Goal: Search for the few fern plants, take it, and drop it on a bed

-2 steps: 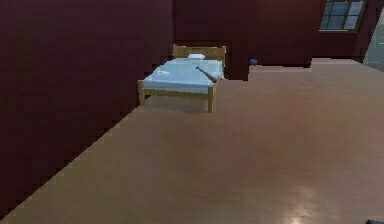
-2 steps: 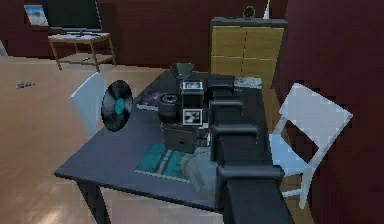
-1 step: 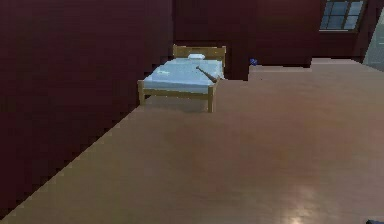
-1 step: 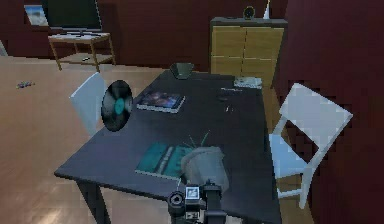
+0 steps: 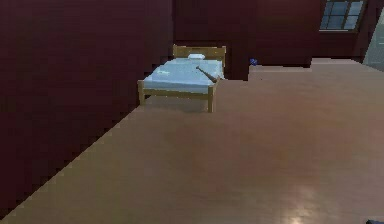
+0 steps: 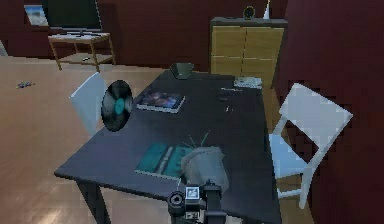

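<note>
1. Probably the fern: a grey lump with a few thin pale strands above it, standing on the near end of the dark table, just beside a teal book. Too blurred to name with certainty.
2. Directly below it in the arm side view, the gripper, close against the lump; over, beside or touching, impossible to say. Impossible too to tell how the fingers stand, or whether anything is held, with the lump on the table right behind them.
3. Placed so, seemingly, for a reach over the table's edge: likely the taking step, not yet clearly done.
4. Farther out on the table: a black record propped on edge, a magazine, a dark bowl. Beside the table, a white chair; beyond, against the wall, a yellow dresser.
5. In the forward view, the bed against the dark red wall, well apart across bare wooden floor; by the look of it, a drive needed before any drop there.
</note>
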